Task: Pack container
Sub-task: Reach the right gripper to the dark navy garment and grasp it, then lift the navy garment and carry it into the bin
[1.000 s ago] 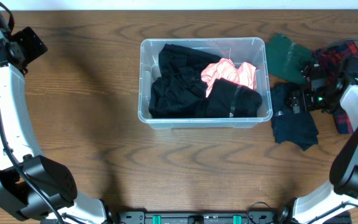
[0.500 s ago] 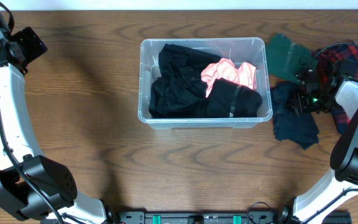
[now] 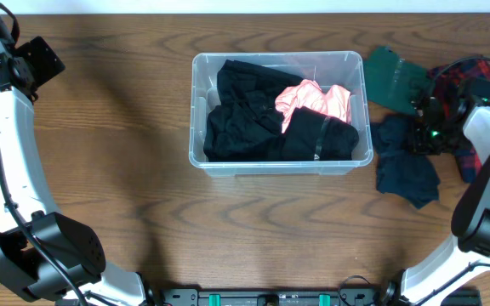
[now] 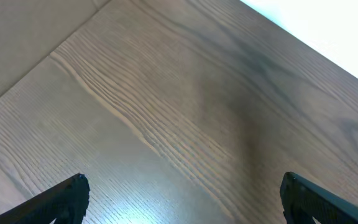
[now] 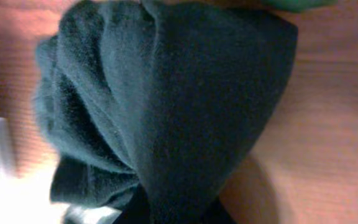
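The clear container [image 3: 196, 110] stands mid-table, holding black clothes [image 3: 241, 115] and a pink garment [image 3: 317, 100]. To its right a dark blue garment [image 3: 405, 166] lies on the wood. My right gripper [image 3: 422, 132] is shut on that garment's upper edge. In the right wrist view the bunched dark blue garment [image 5: 166, 106] fills the picture and pinches together at my right gripper [image 5: 179, 214], hiding the fingers. My left gripper [image 3: 45, 55] hangs at the far left corner, well away from the container. In the left wrist view the left gripper [image 4: 182, 199] is open over bare wood.
A green garment [image 3: 390, 75] lies right of the container's far corner. A red plaid garment [image 3: 475, 81] is heaped behind the right arm near the table's right edge. The left arm's white links [image 3: 11, 161] run down the left side.
My right gripper has closed on the dark blue garment, gathering the cloth into folds, and shifted slightly toward the near edge. The left arm has not moved.
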You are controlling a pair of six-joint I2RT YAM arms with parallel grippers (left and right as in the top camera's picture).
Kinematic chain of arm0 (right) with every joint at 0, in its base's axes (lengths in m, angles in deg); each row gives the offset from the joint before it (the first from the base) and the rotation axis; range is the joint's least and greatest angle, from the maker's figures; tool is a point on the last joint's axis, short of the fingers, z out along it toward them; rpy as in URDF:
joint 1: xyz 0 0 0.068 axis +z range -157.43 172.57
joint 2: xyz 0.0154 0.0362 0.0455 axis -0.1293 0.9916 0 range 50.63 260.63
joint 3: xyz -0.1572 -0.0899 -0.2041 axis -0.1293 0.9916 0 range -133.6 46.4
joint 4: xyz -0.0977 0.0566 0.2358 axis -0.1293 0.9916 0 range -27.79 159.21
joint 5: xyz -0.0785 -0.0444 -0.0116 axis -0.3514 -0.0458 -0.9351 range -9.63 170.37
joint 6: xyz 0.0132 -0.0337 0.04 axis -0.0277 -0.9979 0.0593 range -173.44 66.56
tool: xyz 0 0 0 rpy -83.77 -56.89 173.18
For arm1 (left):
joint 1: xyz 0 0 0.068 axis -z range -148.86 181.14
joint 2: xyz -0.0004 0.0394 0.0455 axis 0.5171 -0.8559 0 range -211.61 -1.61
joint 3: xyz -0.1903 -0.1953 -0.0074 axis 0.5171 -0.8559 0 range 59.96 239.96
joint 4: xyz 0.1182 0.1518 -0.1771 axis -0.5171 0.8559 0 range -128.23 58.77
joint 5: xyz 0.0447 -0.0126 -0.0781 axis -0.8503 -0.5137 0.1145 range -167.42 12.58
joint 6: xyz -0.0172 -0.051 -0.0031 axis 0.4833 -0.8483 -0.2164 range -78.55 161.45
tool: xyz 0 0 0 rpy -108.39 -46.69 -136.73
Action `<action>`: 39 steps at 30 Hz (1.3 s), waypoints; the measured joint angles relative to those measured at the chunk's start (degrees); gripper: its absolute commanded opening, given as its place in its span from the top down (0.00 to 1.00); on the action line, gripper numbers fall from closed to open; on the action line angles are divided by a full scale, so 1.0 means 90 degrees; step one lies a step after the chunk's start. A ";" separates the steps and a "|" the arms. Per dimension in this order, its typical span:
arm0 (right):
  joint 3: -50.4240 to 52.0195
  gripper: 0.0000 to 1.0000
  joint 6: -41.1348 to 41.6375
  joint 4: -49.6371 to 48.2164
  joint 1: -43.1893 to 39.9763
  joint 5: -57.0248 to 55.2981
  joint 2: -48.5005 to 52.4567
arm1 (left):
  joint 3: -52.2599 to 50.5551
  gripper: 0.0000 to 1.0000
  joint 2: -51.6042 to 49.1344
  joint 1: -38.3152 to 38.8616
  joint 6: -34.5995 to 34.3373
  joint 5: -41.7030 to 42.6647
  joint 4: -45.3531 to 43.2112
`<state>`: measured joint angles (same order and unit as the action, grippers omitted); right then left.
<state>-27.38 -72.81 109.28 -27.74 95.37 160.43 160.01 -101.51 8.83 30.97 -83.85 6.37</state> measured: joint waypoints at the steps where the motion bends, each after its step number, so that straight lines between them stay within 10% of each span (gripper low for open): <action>1: -0.0080 0.99 0.0100 0.0114 0.0007 -0.0005 -0.0141 | 0.0000 0.02 0.0000 0.0000 0.0000 0.0000 -0.0002; 17: -0.0925 0.99 0.1914 -0.0544 0.1758 0.0245 -0.2900 | 0.0000 0.02 0.0000 0.0000 0.0000 0.0000 -0.0002; 39: -0.0988 0.98 0.3155 -0.2433 0.3677 -0.1161 -0.0670 | 0.0000 0.02 0.0000 0.0000 0.0000 0.0000 -0.0002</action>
<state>-36.27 -44.42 87.38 5.35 84.92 154.40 160.01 -101.51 8.83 30.97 -83.85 6.35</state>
